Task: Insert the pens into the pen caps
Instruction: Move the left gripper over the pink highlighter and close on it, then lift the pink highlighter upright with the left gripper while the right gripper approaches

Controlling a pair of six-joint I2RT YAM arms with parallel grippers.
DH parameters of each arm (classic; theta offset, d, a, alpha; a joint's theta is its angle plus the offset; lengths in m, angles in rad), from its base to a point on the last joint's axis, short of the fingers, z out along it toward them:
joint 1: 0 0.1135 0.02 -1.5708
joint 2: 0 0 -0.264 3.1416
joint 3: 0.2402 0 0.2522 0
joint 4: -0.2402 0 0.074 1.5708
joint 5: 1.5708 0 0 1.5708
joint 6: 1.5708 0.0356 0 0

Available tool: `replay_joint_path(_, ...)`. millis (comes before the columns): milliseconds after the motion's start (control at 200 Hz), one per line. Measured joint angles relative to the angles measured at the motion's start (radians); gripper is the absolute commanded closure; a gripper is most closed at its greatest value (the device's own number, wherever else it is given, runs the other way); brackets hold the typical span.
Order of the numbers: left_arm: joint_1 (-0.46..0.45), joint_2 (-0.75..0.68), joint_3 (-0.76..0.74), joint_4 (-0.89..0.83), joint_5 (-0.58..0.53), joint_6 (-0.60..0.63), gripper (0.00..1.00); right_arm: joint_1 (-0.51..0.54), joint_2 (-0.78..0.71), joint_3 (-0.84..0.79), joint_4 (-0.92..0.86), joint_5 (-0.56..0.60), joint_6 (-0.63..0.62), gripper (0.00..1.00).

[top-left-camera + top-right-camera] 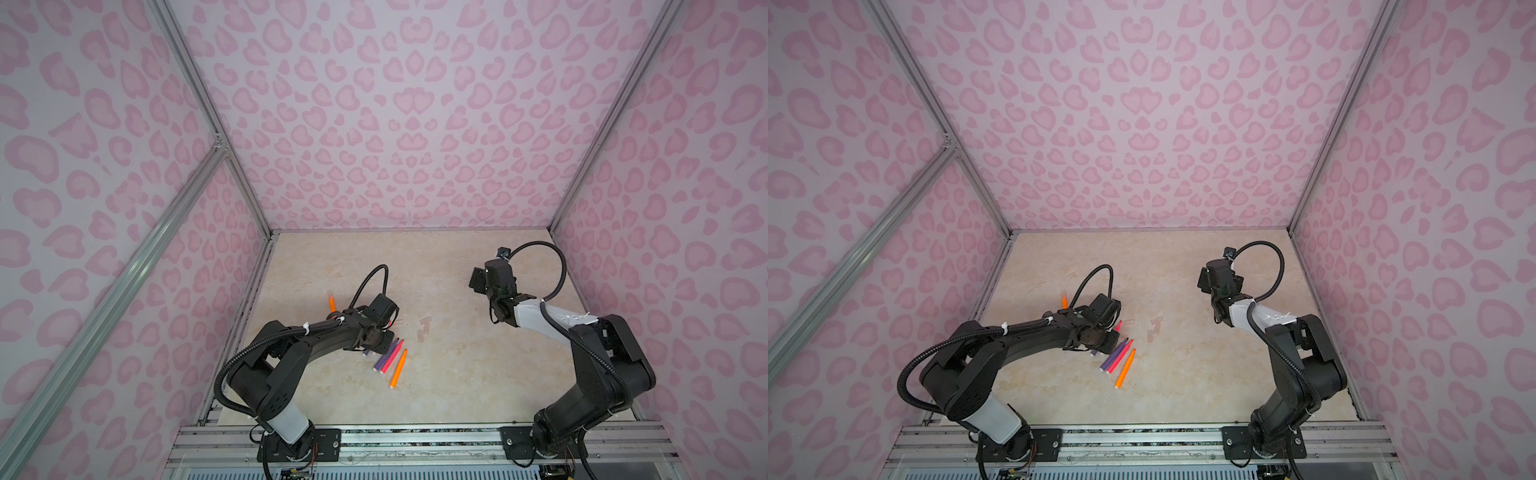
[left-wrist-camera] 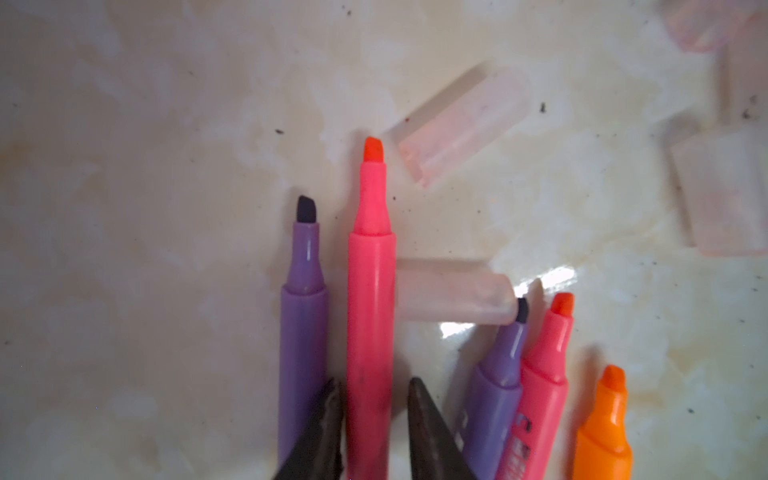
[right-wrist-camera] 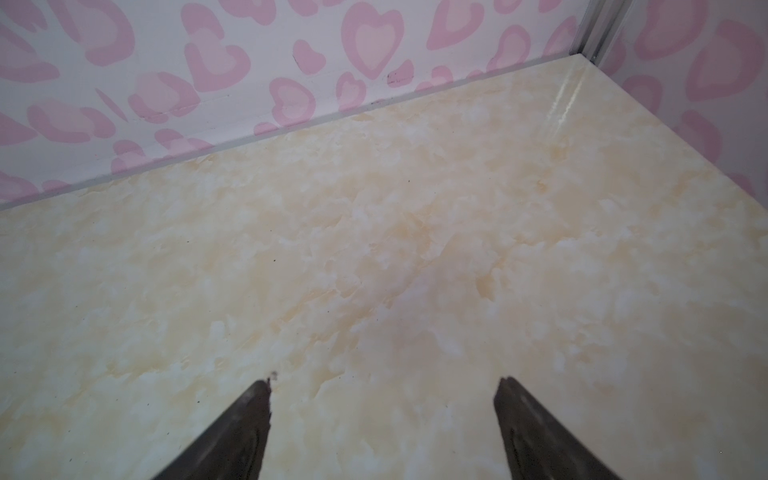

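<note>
Left gripper [image 2: 374, 409] narrow astride pink pen [image 2: 371, 291], grip unclear.
Loose pens [image 1: 386, 359] at 5 o'clock, pen caps [image 1: 424, 326] at 3; right gripper [image 3: 384, 390] wide, open bench [image 1: 415, 266] toward 12.

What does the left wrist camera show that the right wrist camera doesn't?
Only the left wrist view shows pens: a purple marker pen, an orange marker pen and a pink marker pen straddled by the left gripper, plus loose translucent plastic pen caps. Only the right wrist view shows the pink heart-patterned wall and the right gripper, open around nothing. Both show the beige marbled tabletop and a pair of dark gripper fingertips.
</note>
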Motion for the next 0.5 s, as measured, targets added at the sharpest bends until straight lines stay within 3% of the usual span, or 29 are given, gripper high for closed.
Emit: replay_joint_path(500,-0.001,0.012,0.016,-0.004,-0.024,-0.001,0.95,-0.001,-0.018,-0.009,0.000,-0.008,0.009,0.15)
